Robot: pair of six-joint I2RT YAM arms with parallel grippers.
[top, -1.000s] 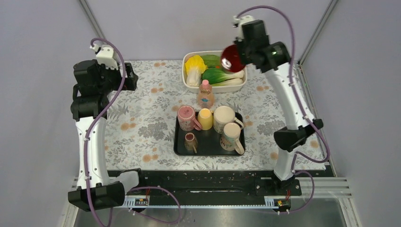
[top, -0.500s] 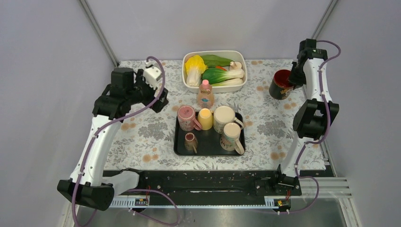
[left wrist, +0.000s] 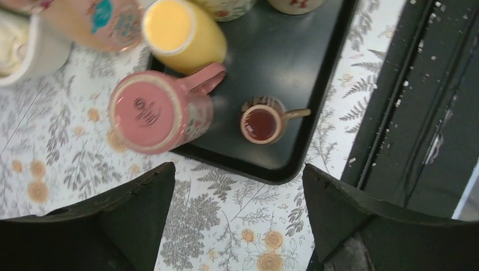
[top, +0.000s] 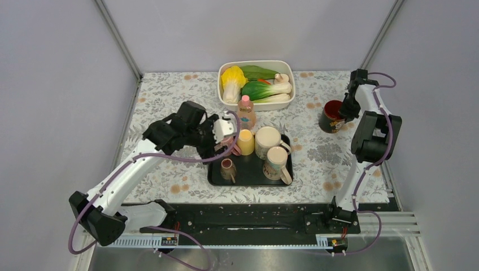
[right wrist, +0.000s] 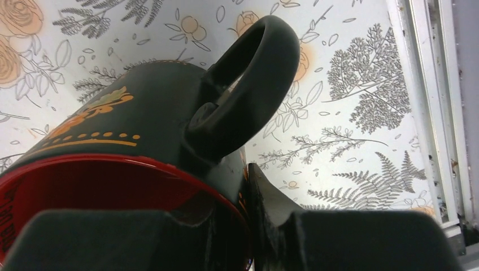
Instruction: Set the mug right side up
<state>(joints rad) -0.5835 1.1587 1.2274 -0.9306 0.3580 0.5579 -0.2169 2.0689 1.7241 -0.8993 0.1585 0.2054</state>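
A black mug with a red inside is at the table's right side, mouth up. My right gripper is shut on its rim, one finger inside and one outside beside the handle. The wrist view shows the mug close to the cloth and the right gripper pinching its wall. My left gripper is open and empty over the tray's left edge. In its wrist view the left gripper hangs above an upside-down pink mug.
A black tray holds the pink mug, an upside-down yellow cup, two cream mugs, and a small brown cup. A bottle and a vegetable tub stand behind. The table's right edge is near the black mug.
My right arm brought the black mug down from high over the tub to the table's right side. My left arm swung from the far left to over the tray's left edge.
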